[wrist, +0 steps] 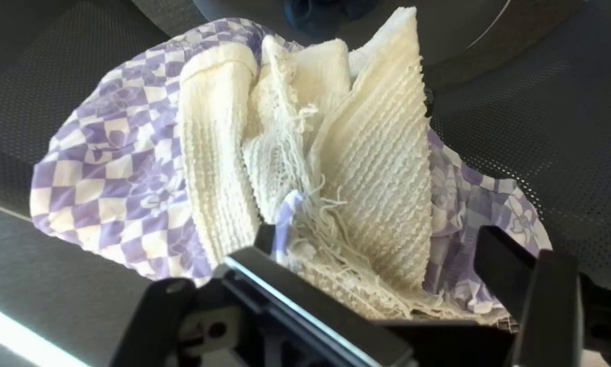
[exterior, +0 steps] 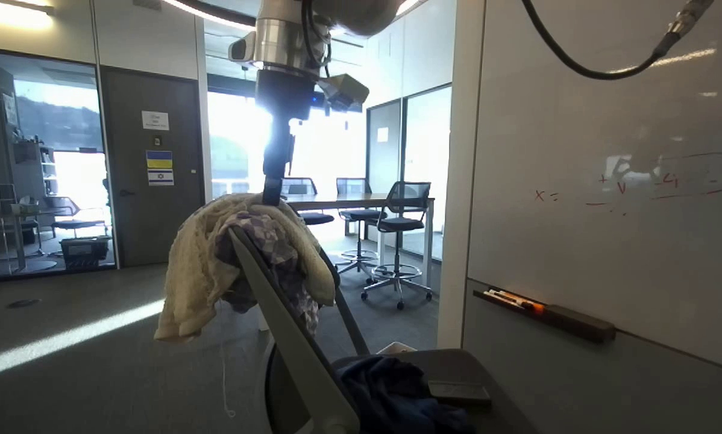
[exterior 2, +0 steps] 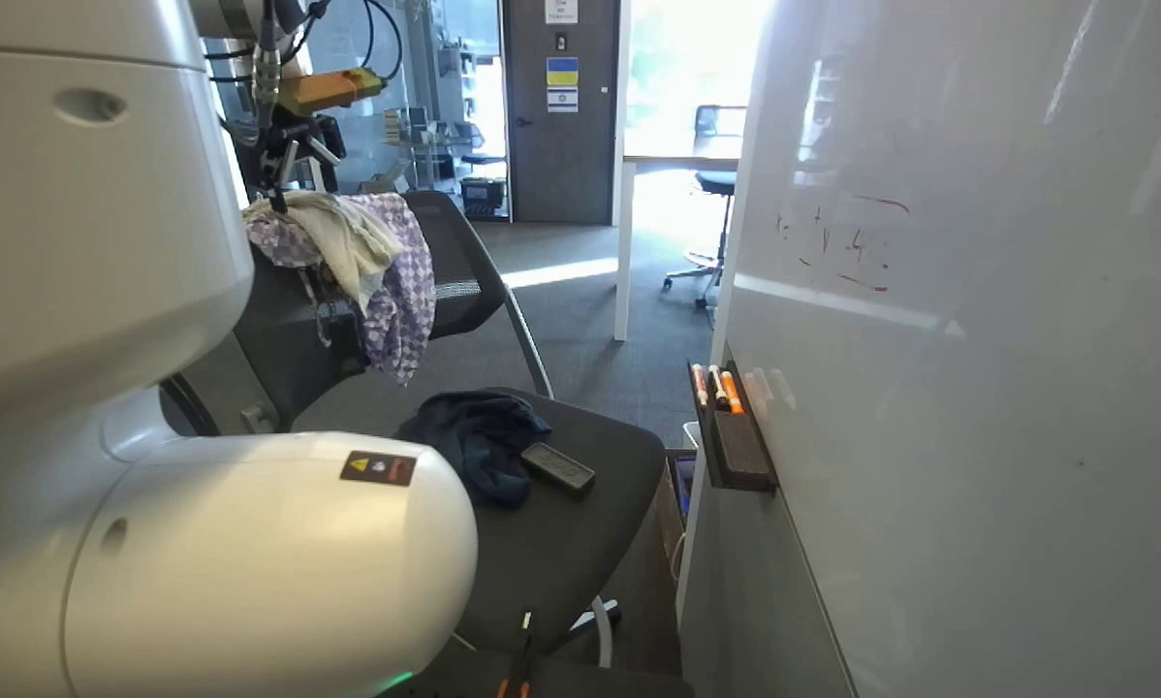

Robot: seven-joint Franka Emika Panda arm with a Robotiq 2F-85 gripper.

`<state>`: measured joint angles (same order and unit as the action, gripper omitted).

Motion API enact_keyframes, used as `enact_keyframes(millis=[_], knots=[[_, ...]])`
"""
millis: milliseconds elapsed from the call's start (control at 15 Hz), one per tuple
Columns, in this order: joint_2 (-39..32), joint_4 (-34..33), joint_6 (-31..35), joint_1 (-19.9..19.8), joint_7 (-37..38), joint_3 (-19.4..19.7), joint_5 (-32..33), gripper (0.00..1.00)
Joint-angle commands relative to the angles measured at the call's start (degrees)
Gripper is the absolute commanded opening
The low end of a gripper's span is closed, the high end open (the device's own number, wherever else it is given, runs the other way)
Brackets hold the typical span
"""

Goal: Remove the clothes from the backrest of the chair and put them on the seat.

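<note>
A cream knitted garment and a purple-and-white checked cloth hang over the top of the chair's backrest. In an exterior view the cream garment lies partly over the checked cloth. A dark blue cloth lies crumpled on the seat. My gripper points down at the top of the backrest, its tip at the cream garment. In the wrist view my gripper is open, its fingers wide apart with the cream garment showing between them.
A small dark block lies on the seat beside the blue cloth. A whiteboard stands beside the chair, with a tray holding markers. A table and several chairs stand behind.
</note>
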<state>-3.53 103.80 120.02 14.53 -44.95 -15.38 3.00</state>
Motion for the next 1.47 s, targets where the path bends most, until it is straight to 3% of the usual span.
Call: enact_keyframes(millis=[0, 333, 400, 533, 1067, 1200, 1400], knots=[[1.05, 3.74, 4.47, 0.11, -3.84, -0.45, -0.99, 1.0], [1.29, 5.55, 4.89, 0.37, -4.63, -0.71, -0.47, 1.0], [1.25, 5.63, 4.71, 0.39, -4.75, -0.71, -0.48, 0.75], [1.27, 5.74, 4.4, 0.44, -4.86, -0.7, -0.31, 0.68], [0.89, 5.18, 3.27, 0.4, -4.07, -0.63, -0.7, 0.07], [0.83, 4.92, 2.65, 0.36, -3.58, -0.57, -0.66, 0.01], [1.04, 3.84, 1.17, 0.06, -2.32, -0.25, -0.9, 0.02]])
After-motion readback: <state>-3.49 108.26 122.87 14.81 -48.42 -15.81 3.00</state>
